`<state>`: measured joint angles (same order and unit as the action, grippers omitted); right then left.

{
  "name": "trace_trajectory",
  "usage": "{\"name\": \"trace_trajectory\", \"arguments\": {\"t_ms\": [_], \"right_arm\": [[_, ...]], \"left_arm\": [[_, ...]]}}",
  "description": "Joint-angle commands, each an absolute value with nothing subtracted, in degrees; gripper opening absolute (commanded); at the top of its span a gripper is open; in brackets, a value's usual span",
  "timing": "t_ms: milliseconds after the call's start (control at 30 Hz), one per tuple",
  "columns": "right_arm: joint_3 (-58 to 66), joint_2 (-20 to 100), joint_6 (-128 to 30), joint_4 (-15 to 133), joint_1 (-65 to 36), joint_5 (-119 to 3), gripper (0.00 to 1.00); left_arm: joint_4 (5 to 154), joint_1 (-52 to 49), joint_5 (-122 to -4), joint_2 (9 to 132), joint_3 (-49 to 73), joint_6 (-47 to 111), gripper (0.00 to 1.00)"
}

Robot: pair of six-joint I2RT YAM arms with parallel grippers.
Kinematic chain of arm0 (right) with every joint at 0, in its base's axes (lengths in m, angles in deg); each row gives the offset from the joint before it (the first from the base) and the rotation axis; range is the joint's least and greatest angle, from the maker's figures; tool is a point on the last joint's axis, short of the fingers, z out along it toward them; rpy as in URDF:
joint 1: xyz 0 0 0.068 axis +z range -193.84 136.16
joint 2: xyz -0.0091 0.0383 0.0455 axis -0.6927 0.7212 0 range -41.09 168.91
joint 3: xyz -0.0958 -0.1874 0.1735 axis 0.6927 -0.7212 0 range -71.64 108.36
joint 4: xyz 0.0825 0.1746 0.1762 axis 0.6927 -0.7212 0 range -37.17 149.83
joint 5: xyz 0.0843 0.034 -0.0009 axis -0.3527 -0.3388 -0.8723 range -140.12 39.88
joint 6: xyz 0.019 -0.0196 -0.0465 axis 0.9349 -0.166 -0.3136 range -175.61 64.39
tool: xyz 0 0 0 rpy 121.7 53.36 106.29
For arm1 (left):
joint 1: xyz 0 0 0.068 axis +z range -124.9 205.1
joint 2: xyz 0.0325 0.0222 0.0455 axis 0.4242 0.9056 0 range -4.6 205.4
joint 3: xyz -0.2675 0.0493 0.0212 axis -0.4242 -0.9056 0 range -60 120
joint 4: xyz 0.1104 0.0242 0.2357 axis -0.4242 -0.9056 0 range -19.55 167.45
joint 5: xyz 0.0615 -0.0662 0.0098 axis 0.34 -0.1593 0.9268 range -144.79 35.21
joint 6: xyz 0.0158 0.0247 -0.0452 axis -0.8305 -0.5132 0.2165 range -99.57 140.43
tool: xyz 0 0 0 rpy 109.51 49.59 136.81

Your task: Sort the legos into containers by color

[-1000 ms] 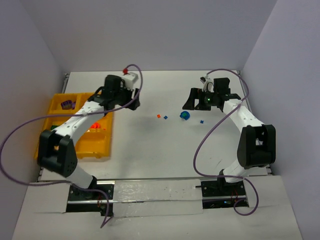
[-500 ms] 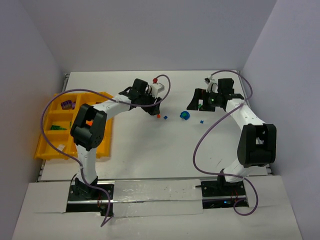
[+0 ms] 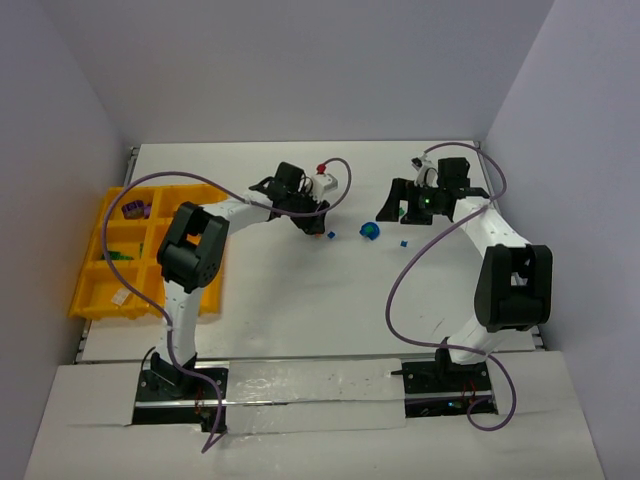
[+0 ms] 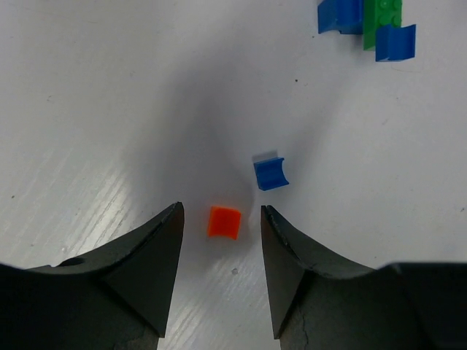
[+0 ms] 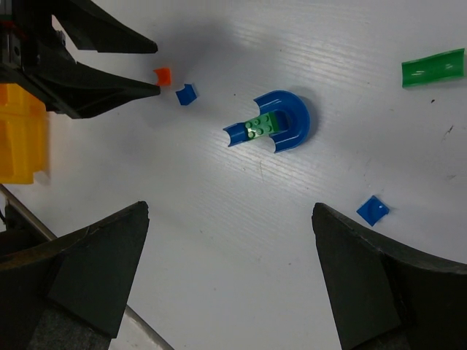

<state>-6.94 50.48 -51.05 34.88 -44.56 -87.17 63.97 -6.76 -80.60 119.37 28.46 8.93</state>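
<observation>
Orange-red lego (image 4: 223,222) flat on the table (image 4: 87,87), between the jaws of the left tool (image 4: 221,211), touched by neither; jaws apart, narrower than one second ago. Small blue lego (image 4: 271,173) just beside. Came over from above the yellow tray (image 3: 100,300) to table middle. Right tool (image 5: 230,209) wide open as before, above blue arch (image 5: 292,117).

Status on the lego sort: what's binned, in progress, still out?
Done: purple pieces and green pieces sit in the yellow tray. In hand: the left claw straddles the orange brick, jaws open, not gripping yet. Left: the small blue piece beside it, the blue arch with a green brick, a green strip and a blue tile. The right claw is open, empty.
</observation>
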Motion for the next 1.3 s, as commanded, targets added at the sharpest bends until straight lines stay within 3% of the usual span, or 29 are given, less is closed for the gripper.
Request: {"name": "trace_trajectory", "arguments": {"t_ms": [0, 500, 1267], "right_arm": [[-7.04, 50.75, -52.18, 34.78, -45.25, -87.65, 1.00], [-6.61, 51.28, -52.18, 34.52, -45.25, -87.99, 1.00], [-5.81, 52.51, -51.74, 34.75, -45.34, -88.88, 1.00]], "left_arm": [[63.90, -7.60, -84.85, 119.86, 28.50, 6.18, 0.55], [62.70, -8.30, -78.98, 120.04, 25.19, 3.75, 0.43], [56.08, -9.09, -73.18, 119.33, 27.16, 0.62, 0.39]]}}
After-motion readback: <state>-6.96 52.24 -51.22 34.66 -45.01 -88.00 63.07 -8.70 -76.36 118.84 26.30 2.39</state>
